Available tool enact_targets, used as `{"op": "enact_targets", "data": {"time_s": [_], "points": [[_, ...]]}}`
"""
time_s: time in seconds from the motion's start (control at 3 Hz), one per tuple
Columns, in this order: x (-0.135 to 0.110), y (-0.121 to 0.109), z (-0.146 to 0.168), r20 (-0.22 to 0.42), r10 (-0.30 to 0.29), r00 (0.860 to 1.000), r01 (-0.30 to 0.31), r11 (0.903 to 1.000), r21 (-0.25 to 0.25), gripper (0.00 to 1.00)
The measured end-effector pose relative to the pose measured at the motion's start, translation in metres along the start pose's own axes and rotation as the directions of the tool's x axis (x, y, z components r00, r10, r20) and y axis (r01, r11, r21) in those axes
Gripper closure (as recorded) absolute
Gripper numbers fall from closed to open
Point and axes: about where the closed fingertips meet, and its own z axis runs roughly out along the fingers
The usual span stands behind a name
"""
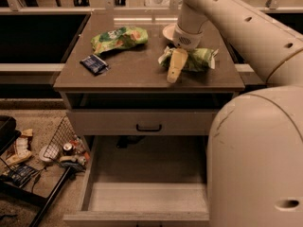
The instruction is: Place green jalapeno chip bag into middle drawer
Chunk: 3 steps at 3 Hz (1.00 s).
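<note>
Green jalapeno chip bag [195, 59]: shiny green foil with white patches and pale edges. You will find it on the right half of the brown cabinet top [137, 74], lying lengthwise left to right, near the front edge.
Gripper [174, 68]: pale, two-finger, at the end of the cream arm [222, 13] that reaches in from the upper right. It sits over the left part of the bag, pointing down and toward the front edge, and it overlaps the foil there.
Grip state: you cannot tell from this view whether it is clamped on the bag or only resting against it.
Middle drawer [89, 183]: wide grey wooden box with low side walls, pulled out below the cabinet front. Its pale flat floor faces up toward you, and its right part is hidden behind the robot's cream body [258, 164].
Upper drawer front [109, 122]: grey panel with a black handle, pushed in, directly above the open box.
White bowl [168, 31]: just behind the bag, partly covered by the arm.
Second bag [119, 38]: green foil with orange-yellow patches, back left of the top, well apart from the gripper.
Dark blue packet [94, 64]: small and flat, in front of the second bag on the left side.
Floor, left: wire basket [61, 138] and scattered small items beside the open box.
</note>
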Motion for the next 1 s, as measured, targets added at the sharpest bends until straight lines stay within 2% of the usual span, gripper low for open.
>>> {"op": "enact_targets", "data": {"time_s": [0.33, 0.67, 1.0], "points": [[-0.001, -0.007, -0.011, -0.007, -0.007, 1.0, 0.007, 0.9997, 0.023, 0.24], [-0.001, -0.021, -0.058, -0.04, -0.014, 0.999, 0.018, 0.9951, 0.098, 0.47], [0.006, -0.025, -0.078, -0.04, 0.003, 0.999, 0.002, 0.9931, 0.118, 0.71]]}}
